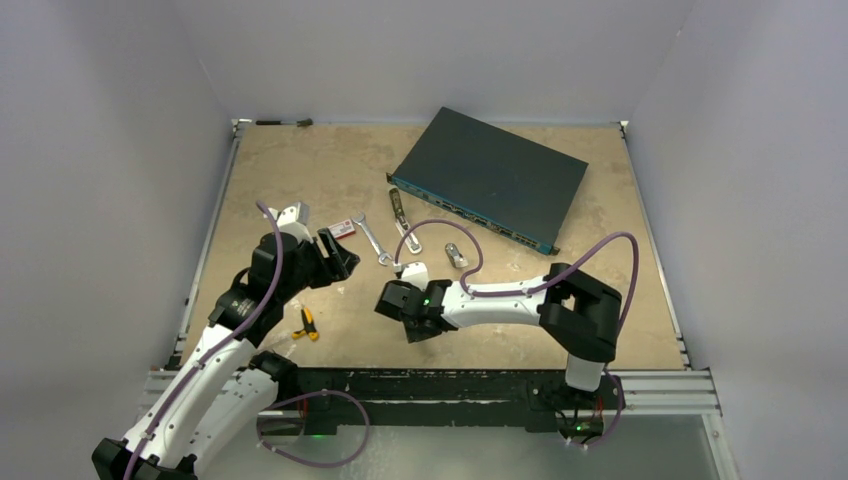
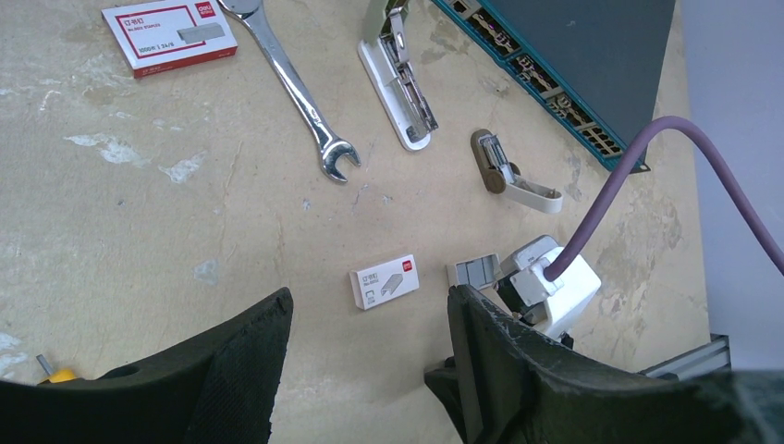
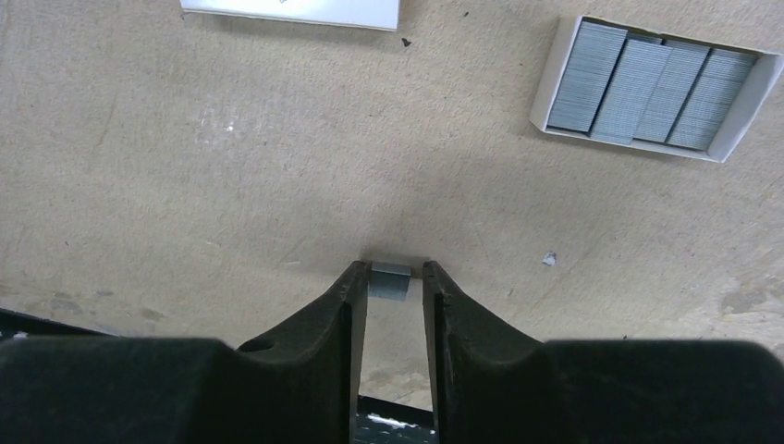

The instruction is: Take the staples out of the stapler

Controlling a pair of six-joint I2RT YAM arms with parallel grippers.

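- Two grippers over the table (image 1: 300, 170), only the right one low, with the stapler beyond both, toward the far side.
- Right gripper (image 3: 389, 276): jaws nearly closed, around but not yet gripping a short strip of staples (image 3: 389, 283) at the very tips, just above the tabletop.
- Left gripper (image 1: 338, 258): jaws spread wide, holding nothing.
- Stapler (image 2: 399, 88): lying opened flat, metal channel exposed, long axis running away from the arms, beside the wrench (image 2: 296, 88).
- Near the right fingers: an open tray of staple strips (image 3: 758, 92) and a small white box (image 2: 384, 280).
- Likely next: closing on the strip to grip it; left arm about as near the stapler as the right.
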